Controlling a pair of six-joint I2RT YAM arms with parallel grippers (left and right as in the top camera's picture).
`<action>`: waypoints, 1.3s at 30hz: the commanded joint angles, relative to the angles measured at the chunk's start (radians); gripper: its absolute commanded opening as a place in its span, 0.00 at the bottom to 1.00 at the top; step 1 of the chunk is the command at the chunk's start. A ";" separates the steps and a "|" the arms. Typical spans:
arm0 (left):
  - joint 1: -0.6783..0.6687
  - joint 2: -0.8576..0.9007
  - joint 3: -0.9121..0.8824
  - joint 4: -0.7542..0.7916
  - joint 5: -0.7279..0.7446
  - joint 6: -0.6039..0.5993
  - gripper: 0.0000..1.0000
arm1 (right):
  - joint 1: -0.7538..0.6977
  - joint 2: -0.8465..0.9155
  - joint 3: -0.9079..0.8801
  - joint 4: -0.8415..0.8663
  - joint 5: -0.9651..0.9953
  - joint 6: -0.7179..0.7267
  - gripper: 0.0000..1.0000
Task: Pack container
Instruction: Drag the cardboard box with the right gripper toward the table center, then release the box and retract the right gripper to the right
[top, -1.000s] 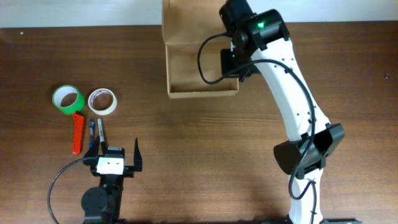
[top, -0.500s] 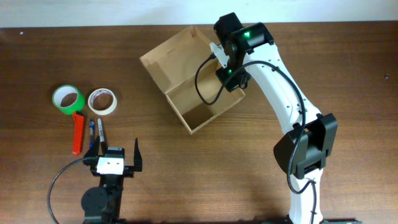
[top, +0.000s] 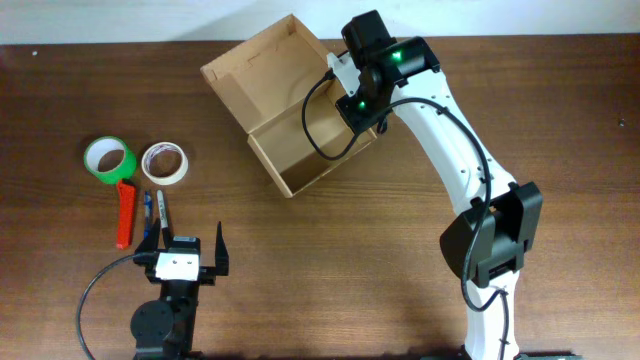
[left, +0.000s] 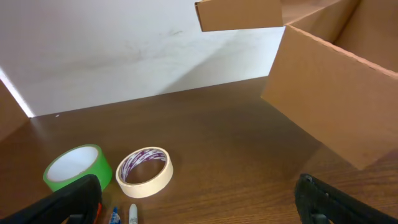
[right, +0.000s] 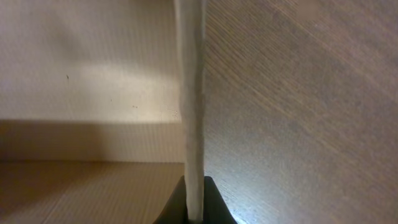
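Observation:
The container (top: 290, 160), an open tan cardboard box with its flap lid laid back, is held rotated above the table's upper middle. My right gripper (top: 362, 118) is shut on the box's right wall; the right wrist view shows the wall edge (right: 191, 124) pinched between the jaws (right: 194, 208). My left gripper (top: 186, 245) is open and empty near the front left edge; its fingers (left: 199, 205) frame bare table. The box side shows in the left wrist view (left: 336, 93).
A green tape roll (top: 108, 160), a beige tape roll (top: 164, 162), an orange cutter (top: 124, 212) and two pens (top: 155, 210) lie at the left. The tape rolls also show in the left wrist view, green (left: 76, 167) and beige (left: 145, 171).
My right gripper has carried and rotated the box to the left, from square against the back edge to skewed and nearer the tape rolls. The left arm has not moved.

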 joint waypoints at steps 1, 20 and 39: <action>0.004 -0.006 -0.002 -0.008 0.003 0.009 0.99 | 0.013 0.041 -0.003 -0.007 -0.035 0.044 0.04; 0.004 -0.006 -0.002 -0.009 0.003 0.009 1.00 | 0.123 0.061 0.023 -0.173 0.018 0.186 0.03; 0.004 -0.006 -0.002 -0.008 0.003 0.009 1.00 | 0.124 0.105 0.106 -0.068 0.041 0.225 0.04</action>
